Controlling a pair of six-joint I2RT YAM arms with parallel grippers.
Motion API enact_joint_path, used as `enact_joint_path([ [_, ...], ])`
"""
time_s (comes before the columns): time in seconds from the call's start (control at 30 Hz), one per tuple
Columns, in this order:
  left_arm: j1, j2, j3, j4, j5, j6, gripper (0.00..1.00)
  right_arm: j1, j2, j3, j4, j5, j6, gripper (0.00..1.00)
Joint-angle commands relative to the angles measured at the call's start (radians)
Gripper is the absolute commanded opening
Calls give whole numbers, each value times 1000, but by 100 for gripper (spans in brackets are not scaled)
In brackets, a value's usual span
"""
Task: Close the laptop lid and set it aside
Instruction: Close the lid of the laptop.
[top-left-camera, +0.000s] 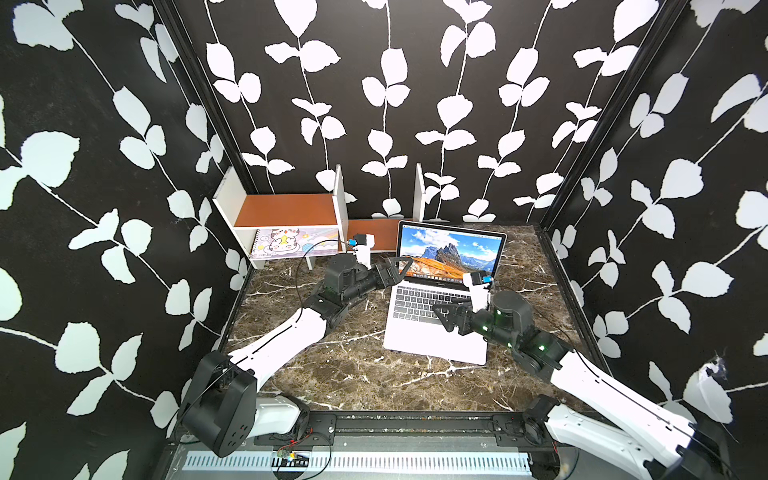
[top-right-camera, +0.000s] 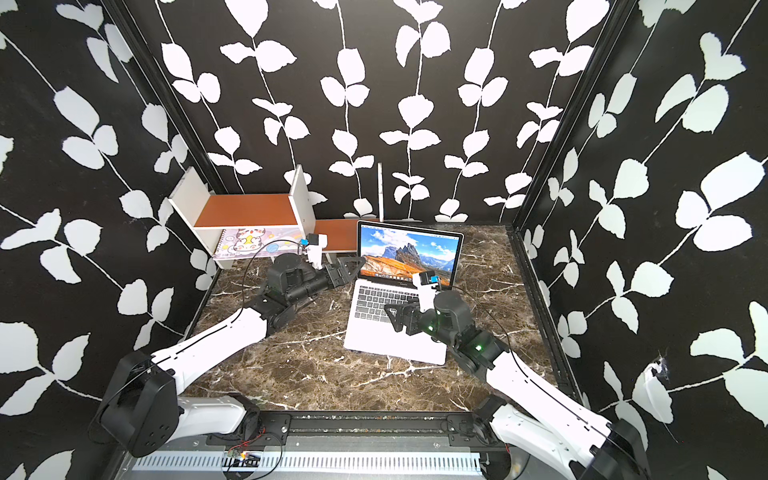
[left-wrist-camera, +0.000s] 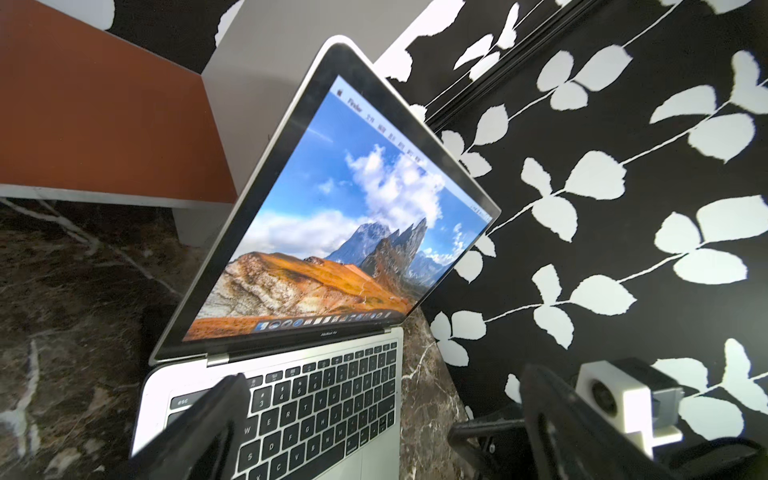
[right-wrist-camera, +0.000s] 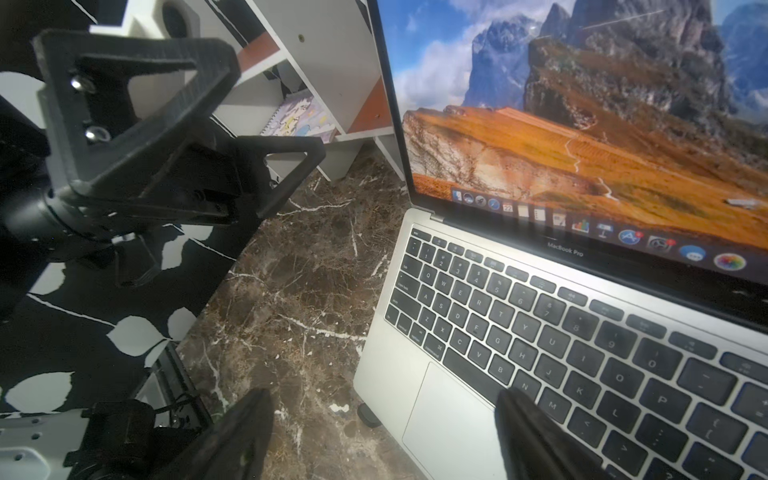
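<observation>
Marble tabletop (top-left-camera: 353, 374): left pincer (top-left-camera: 401, 270) gapes beside the open lid (top-left-camera: 451, 249), right pincer (top-left-camera: 440, 318) gapes over the laptop (top-left-camera: 432, 347).

A white shelf (top-left-camera: 286, 210) with orange-brown boards stands at the back of the marble table (top-left-camera: 357, 374), against the black wall (top-left-camera: 415, 104) patterned with white leaves. Under the shelf's higher board lies a cat notebook (top-left-camera: 291, 244).

A robot lab booth is shown: a marble-look tabletop (top-left-camera: 353, 374) is enclosed by leaf-print walls (top-left-camera: 104, 166), two arms (top-left-camera: 278, 345) are mounted on a front rail (top-left-camera: 415, 422), and a small shelf (top-left-camera: 286, 210) is set beyond the left gripper (top-left-camera: 397, 267).
</observation>
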Motion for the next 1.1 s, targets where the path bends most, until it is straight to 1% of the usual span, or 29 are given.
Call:
enact_joint_path([
  [0.0, 12, 1, 49, -79, 13, 58, 99, 13, 25, 54, -10, 56, -48, 85],
  [0.13, 37, 13, 65, -128, 22, 58, 99, 14, 21, 66, -65, 109, -32, 85],
  [0.27, 80, 39, 102, -179, 71, 29, 99, 0, -5, 72, -115, 148, -12, 87],
  [0.33, 90, 49, 123, -210, 91, 38, 99, -41, 13, 81, -128, 111, 20, 88],
  [0.47, 92, 75, 147, -261, 108, 62, 99, -137, 66, 85, -73, -34, 105, 84],
  [0.53, 93, 87, 160, -276, 110, 73, 99, -145, 72, 87, -59, -45, 111, 83],
  [0.63, 92, 97, 205, -356, 97, 149, 99, -152, 39, 82, -86, 11, 97, 83],
  [0.67, 91, 97, 222, -383, 89, 192, 99, -159, 16, 75, -96, 33, 94, 83],
  [0.73, 92, 87, 238, -405, 73, 253, 99, -182, -36, 59, -100, 44, 92, 83],
  [0.8, 91, 74, 234, -375, 71, 265, 99, -213, -105, 39, -74, 32, 94, 84],
  [0.87, 92, 67, 213, -282, 89, 235, 99, -241, -158, 41, -32, 8, 102, 84],
  [0.97, 92, 60, 153, -81, 112, 93, 99, -270, -170, 122, -34, 4, 109, 85],
  [1.07, 91, 51, 88, 93, 100, -26, 99, -292, -93, 276, -119, 7, 96, 84],
])
